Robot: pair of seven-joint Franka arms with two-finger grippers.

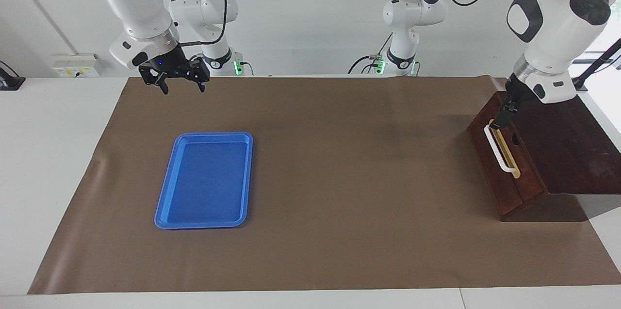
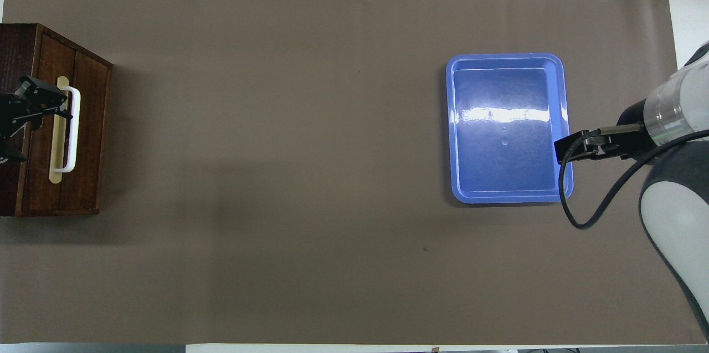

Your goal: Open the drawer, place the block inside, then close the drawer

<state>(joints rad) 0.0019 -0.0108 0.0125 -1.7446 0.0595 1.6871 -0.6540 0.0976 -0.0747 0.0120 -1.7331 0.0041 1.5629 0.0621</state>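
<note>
The drawer [image 1: 495, 178] [image 2: 88, 120] stands shut in its dark wooden box [image 1: 572, 154] at the left arm's end of the table. Its white bar handle [image 1: 500, 154] [image 2: 75, 131] runs along the pale strip. My left gripper [image 1: 498, 119] [image 2: 60, 106] is down at one end of that handle, open, with its fingertips right at the bar. Whether they touch it, I cannot tell. My right gripper [image 1: 182, 87] hangs open and empty over the blue tray's edge. The block is out of view.
A flat blue tray [image 1: 204, 180] [image 2: 504, 131], empty, lies on the brown mat [image 1: 339, 178] toward the right arm's end. The right arm [image 2: 664, 114] with its looping cable overhangs the tray's edge in the overhead view.
</note>
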